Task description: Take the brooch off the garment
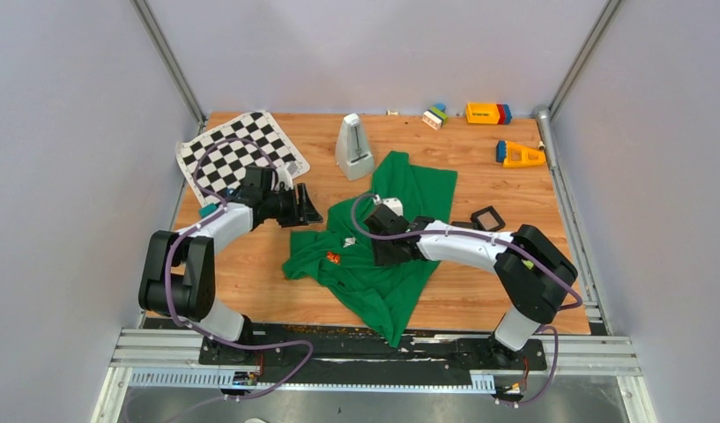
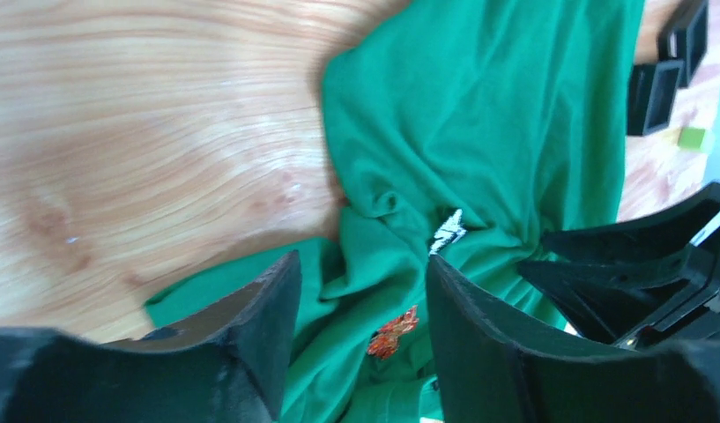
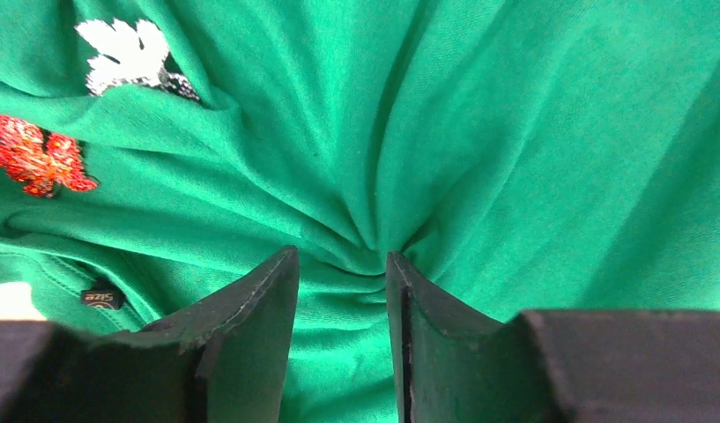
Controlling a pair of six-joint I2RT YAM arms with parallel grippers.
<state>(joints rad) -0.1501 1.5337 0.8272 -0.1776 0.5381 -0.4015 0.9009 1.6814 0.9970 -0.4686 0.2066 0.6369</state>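
Observation:
The green garment lies crumpled in the middle of the table. The brooch, a small red-orange speckled piece, sits on its left part, next to a white patch. My left gripper hovers at the cloth's left edge, open; in the left wrist view the brooch shows through the gap of that gripper. My right gripper rests on the garment right of the brooch. The right gripper is open, with gathered folds meeting at its tips.
A black-and-white chequered mat lies at the back left and a grey pyramid-shaped object stands behind the garment. A plain black square frame lies right of the cloth. Coloured blocks sit along the back right.

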